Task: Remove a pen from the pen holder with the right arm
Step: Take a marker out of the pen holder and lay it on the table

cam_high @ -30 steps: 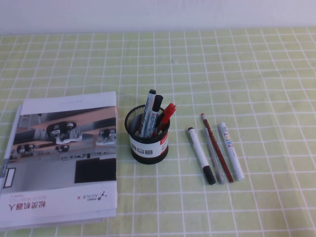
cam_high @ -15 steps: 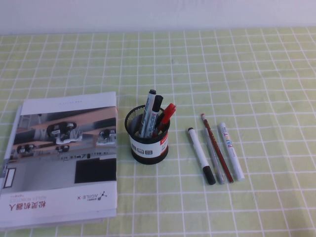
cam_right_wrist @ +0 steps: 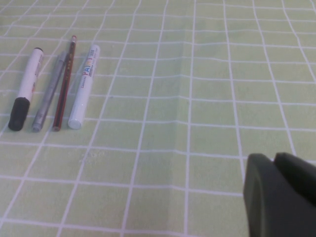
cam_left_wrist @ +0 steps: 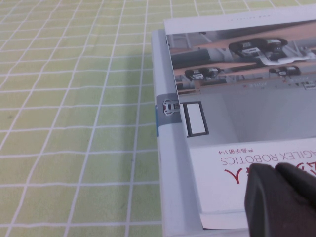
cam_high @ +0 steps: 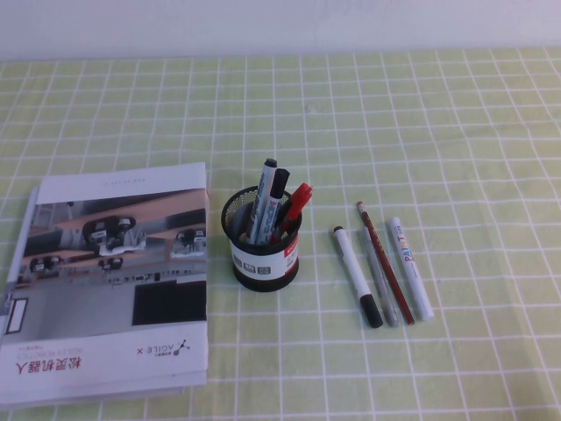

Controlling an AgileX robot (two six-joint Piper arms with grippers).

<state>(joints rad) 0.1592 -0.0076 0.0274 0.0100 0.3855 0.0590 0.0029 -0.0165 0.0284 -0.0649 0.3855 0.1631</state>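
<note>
Right gripper (cam_right_wrist: 274,158), fingers closed and empty, hovers above the worktop (cam_right_wrist: 197,123), the pen holder (cam_high: 261,250) well apart beyond four loose pens (cam_right_wrist: 52,89); left gripper (cam_left_wrist: 275,168), fingers closed, over the booklet (cam_left_wrist: 237,103); nothing has moved since earlier.

The table is covered by a light-green cloth with a white grid (cam_high: 421,114). On its left side lies a printed AgileX manual (cam_high: 114,281), and just beside that stands a black mesh pen holder (cam_high: 260,263). Right of the holder four writing tools lie side by side - a white marker with a black cap (cam_high: 356,275), a grey pen (cam_high: 387,294), a dark red pencil (cam_high: 379,250) and a white paint marker (cam_high: 410,267).
</note>
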